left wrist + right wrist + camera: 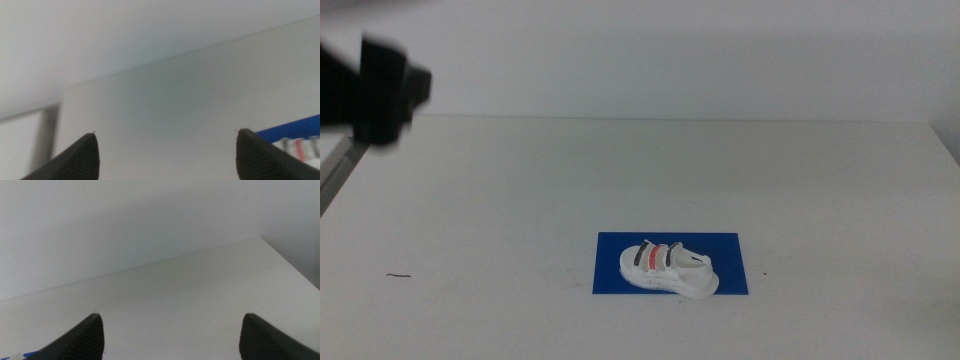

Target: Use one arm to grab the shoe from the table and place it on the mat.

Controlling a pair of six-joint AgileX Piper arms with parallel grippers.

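Blurred, boxy black arm (pixel 375 90); each wrist claw (pixel 165 150) with dark, finely ribbed, tapering jaws.

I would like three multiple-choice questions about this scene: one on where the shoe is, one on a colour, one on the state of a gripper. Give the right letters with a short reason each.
1. Where is the shoe?
A. On the bare table, left of the mat
B. On the mat
C. Held in a gripper

2. What colour is the mat?
A. Deep blue
B. Green
C. Red

3. How are the fingers of the left gripper?
A. Shut on the shoe
B. Shut on nothing
C. Wide apart, holding nothing

Answers:
1. B: the middle view shows the white shoe lying on the mat, with no gripper near it.
2. A: the sheet under the shoe is solid blue against the white table.
3. C: the left wrist view shows a broad empty gap between the two dark fingers.
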